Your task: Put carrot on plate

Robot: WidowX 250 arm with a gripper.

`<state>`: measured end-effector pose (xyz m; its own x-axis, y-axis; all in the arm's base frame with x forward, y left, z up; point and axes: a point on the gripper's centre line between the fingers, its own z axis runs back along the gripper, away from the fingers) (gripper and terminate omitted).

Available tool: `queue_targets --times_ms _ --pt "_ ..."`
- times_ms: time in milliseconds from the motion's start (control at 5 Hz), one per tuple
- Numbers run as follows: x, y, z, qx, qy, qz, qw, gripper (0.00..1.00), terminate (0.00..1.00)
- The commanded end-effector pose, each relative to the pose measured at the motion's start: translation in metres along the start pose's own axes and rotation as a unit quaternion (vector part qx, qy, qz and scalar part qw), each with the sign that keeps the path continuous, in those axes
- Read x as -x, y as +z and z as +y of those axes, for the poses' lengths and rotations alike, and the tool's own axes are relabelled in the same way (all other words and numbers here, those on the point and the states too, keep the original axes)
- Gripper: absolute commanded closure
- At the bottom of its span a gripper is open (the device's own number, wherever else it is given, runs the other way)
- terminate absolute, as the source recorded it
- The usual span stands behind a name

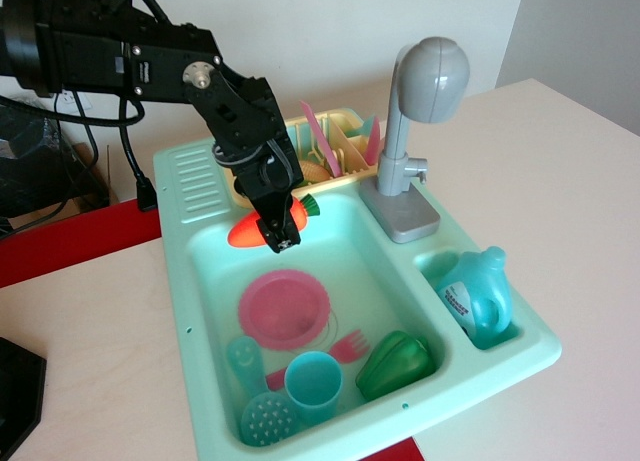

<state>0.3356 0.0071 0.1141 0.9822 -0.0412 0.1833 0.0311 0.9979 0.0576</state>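
Jaws clenched on the carrot [262,224], gripped across its middle; black gripper [277,227] hangs from a black arm [150,61] reaching in from the upper left. Carrot lies roughly level in the air, orange tip toward the left, green leafy top toward the faucet side. It is held above the basin of the toy sink [200,271], near the basin's back wall, not touching the floor of the basin.

Landmark: the pink plate [284,308], flat on the basin floor. Carrot is above and behind the plate, apart from it, nothing on the plate. Just in front of the plate stands a teal cup [314,385]. A pink fork [345,346] lies between plate and cup, prongs pointing right. Left-front of the plate, a teal slotted spoon [243,361], its round perforated head toward the basin's front edge. Right-front of the plate, a green toy pepper [394,363].

Behind the plate, beyond the basin's back wall, a yellow dish rack [335,146] holds pink and teal utensils; its contents partly hidden by the arm. Right-rear of the plate, a grey faucet [415,121] stands on the sink rim. Far right of the plate, a blue toy detergent bottle [475,294] sits in the small side compartment. Sink rests on a pale wooden surface [560,181].
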Motion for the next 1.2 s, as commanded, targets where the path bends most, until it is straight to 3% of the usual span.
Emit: queue_targets --times_ms 0,200,800,1000 --pt "-0.002 0.000 -0.019 0.024 -0.020 -0.003 0.9995 1.00 0.00" --pt "0.007 -0.008 -0.036 0.041 -0.053 0.007 0.9977 1.00 0.00" --pt "0.031 -0.037 -0.045 0.022 -0.079 0.042 0.9958 1.00 0.00" --pt "0.031 -0.030 -0.041 0.020 -0.069 0.035 0.9968 0.00 1.00"
